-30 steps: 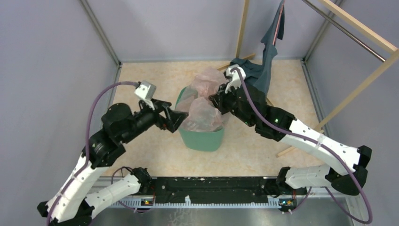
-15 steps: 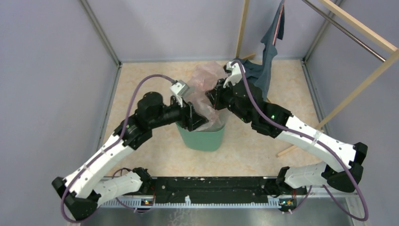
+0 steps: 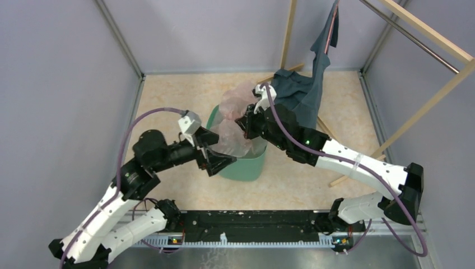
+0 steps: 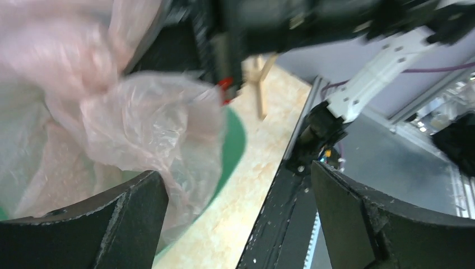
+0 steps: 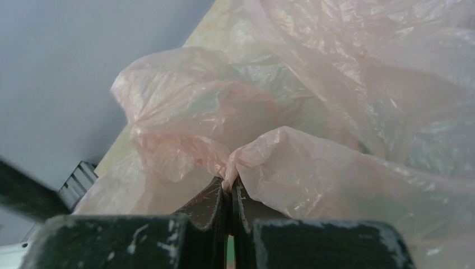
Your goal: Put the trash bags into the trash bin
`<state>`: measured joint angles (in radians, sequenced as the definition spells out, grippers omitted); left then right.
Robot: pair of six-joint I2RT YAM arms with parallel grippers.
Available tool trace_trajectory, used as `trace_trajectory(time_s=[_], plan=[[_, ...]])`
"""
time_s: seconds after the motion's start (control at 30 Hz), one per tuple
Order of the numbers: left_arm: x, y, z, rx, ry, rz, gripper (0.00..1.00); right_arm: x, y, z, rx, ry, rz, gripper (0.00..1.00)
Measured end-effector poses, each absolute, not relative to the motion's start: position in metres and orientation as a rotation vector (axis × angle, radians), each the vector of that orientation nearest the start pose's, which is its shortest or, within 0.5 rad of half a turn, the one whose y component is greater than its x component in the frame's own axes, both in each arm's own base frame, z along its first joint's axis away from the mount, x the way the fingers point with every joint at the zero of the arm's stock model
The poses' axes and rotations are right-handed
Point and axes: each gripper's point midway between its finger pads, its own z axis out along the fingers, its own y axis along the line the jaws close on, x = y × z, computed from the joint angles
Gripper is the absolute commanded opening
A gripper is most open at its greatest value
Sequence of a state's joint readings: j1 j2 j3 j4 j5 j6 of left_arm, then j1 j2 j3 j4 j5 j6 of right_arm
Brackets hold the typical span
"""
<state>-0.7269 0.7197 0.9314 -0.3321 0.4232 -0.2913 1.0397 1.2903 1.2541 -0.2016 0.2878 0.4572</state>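
The thin translucent pale-pink plastic film bag (image 3: 234, 101) is sitting partly inside the mint-green squarish plastic waste bin (image 3: 246, 167), with its upper part billowing above the far rim. The right gripper (image 5: 228, 189) is pinching a gathered fold of the film, jaws closed on it; the left gripper (image 4: 235, 171) is hovering spread wide and empty at the bin's near-left rim, film just ahead of its fingers. The film is looking near weightless, floppy, slick and puffed with trapped air, so I'm expecting spring-back and tearing if yanked; bunched folds are looking like the best grab spots. The dark blue-grey cloth garment (image 3: 302, 92) is hanging off the wooden rack (image 3: 288, 33) and pooling behind the bin near the right wrist, so snagging is a risk, and both arms are crowding each other over the bin
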Motion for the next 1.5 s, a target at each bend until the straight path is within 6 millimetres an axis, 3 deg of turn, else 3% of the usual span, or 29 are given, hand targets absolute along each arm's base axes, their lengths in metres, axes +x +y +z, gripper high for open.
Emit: trace_trajectory(time_s=[0.17, 0.27, 0.3, 0.4, 0.53, 0.63, 0.73, 0.97, 1.03, 1.13, 1.23, 1.33, 1.4, 1.5], plan=[[0.118, -0.217, 0.399, 0.68, 1.477, -1.133, 0.98, 0.245, 0.362, 0.313, -0.354, 1.851, 0.817, 0.0], [0.126, -0.201, 0.433, 0.533, 1.438, -1.096, 0.97, 0.244, 0.366, 0.317, -0.361, 1.835, 0.847, 0.0], [0.131, -0.197, 0.435, 0.491, 1.441, -1.081, 0.97, 0.244, 0.367, 0.319, -0.362, 1.83, 0.855, 0.0], [0.145, -0.196, 0.424, 0.415, 1.491, -1.056, 0.98, 0.243, 0.368, 0.328, -0.364, 1.815, 0.874, 0.0], [0.162, -0.207, 0.383, 0.367, 1.62, -1.041, 0.99, 0.24, 0.365, 0.342, -0.347, 1.791, 0.909, 0.0], [0.168, -0.208, 0.365, 0.343, 1.679, -1.02, 0.99, 0.232, 0.37, 0.342, -0.335, 1.816, 0.979, 0.0], [0.169, -0.2, 0.362, 0.31, 1.689, -0.987, 0.99, 0.229, 0.378, 0.315, -0.332, 1.92, 0.978, 0.0], [0.163, -0.164, 0.365, 0.183, 1.613, -0.921, 0.99, 0.235, 0.38, 0.168, -0.363, 2.334, 0.656, 0.0], [0.164, -0.157, 0.358, 0.15, 1.616, -0.896, 0.99, 0.235, 0.378, 0.144, -0.385, 2.403, 0.584, 0.0], [0.169, -0.155, 0.341, 0.121, 1.67, -0.864, 0.99, 0.24, 0.385, 0.127, -0.401, 2.449, 0.534, 0.0], [0.171, -0.157, 0.323, 0.117, 1.738, -0.844, 0.99, 0.243, 0.39, 0.13, -0.411, 2.451, 0.535, 0.0], [0.171, -0.157, 0.317, 0.11, 1.766, -0.842, 0.99, 0.245, 0.392, 0.146, -0.416, 2.427, 0.564, 0.0], [0.17, -0.157, 0.318, 0.108, 1.766, -0.849, 0.99, 0.24, 0.39, 0.168, -0.413, 2.396, 0.618, 0.0], [0.168, -0.159, 0.326, 0.115, 1.757, -0.865, 0.99, 0.229, 0.383, 0.219, -0.37, 2.297, 0.784, 0.0]])
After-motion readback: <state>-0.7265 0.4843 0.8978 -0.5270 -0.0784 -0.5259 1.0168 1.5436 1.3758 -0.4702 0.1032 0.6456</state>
